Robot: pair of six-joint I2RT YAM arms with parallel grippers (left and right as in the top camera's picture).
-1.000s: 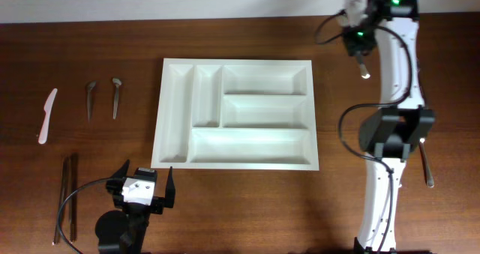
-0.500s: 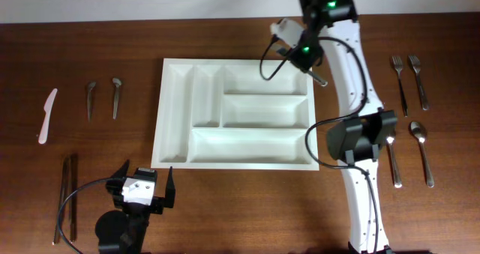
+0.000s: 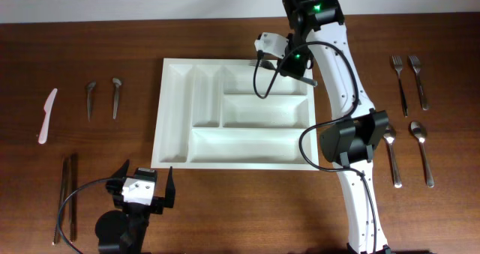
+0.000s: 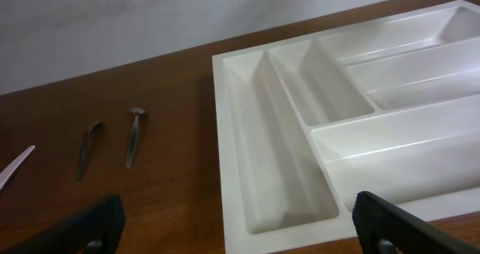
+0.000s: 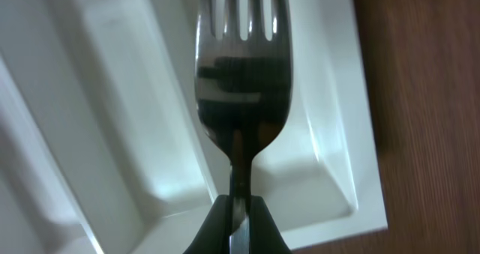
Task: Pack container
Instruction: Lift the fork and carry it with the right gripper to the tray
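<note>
The container, a large white cutlery tray (image 3: 232, 165), lies in the middle of the table. It also shows in the left wrist view (image 4: 221, 134) and the right wrist view (image 5: 360, 134). My right gripper (image 3: 294, 63) is shut on the handle of a metal fork (image 5: 241, 82). It holds the fork above the tray's far right long compartment, tines pointing away from the gripper (image 5: 238, 205). My left gripper (image 3: 145, 176) is open and empty at the front left, near the tray's front left corner. Its fingers (image 4: 82, 225) frame that corner.
Two small spoons (image 3: 91, 98) (image 3: 115, 97) and a white plastic knife (image 3: 46, 115) lie left of the tray. Two long dark utensils (image 3: 67, 198) lie at the front left. Two forks (image 3: 400, 82) (image 3: 418, 80) and two spoons (image 3: 420, 145) (image 3: 391, 156) lie to the right.
My right arm has swung left from the table's far right to above the tray's far right compartment, carrying the fork. The left arm has not moved.
</note>
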